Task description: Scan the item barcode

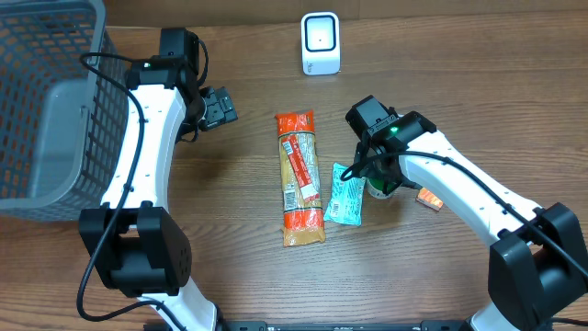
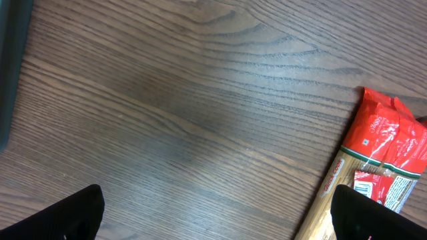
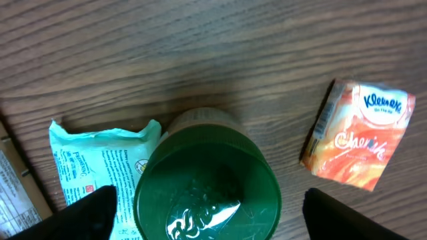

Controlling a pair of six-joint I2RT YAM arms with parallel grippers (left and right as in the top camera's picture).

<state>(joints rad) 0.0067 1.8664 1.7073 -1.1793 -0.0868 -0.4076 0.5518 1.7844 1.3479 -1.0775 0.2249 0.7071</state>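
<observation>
A white barcode scanner (image 1: 321, 43) stands at the table's far middle. A jar with a dark green lid (image 3: 207, 190) stands upright on the table, and my right gripper (image 3: 213, 217) hangs open over it, one finger on each side with a gap to the lid. From overhead, the right gripper (image 1: 378, 179) hides most of the jar (image 1: 378, 189). My left gripper (image 1: 220, 108) is open and empty above bare wood, left of a long red and tan pasta packet (image 1: 299, 179). The packet's red end (image 2: 387, 153) shows in the left wrist view.
A teal wipes packet (image 1: 346, 195) lies touching the jar's left side, and an orange Kleenex pack (image 1: 429, 198) lies to the jar's right. A grey mesh basket (image 1: 37, 55) fills the far left corner, close behind the left arm.
</observation>
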